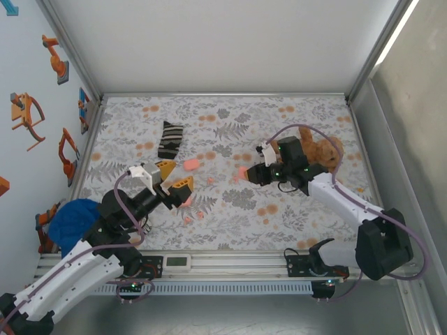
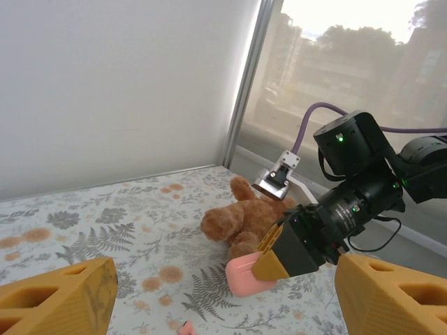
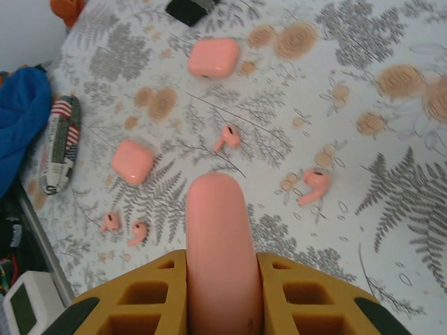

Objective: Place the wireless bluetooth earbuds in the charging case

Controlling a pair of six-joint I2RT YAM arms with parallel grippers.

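Four pink earbuds (image 3: 227, 137) loose on the floral desk (image 3: 363, 42), apart from and beyond the right pincer (image 3: 222, 264), clamped tight on a pink charging case (image 3: 215, 209); left pincer (image 2: 223, 283) spread wide, holding nothing.

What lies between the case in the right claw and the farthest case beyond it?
One earbud lies on the cloth, roughly midway between the held case and the farthest case, seen from the right wrist.
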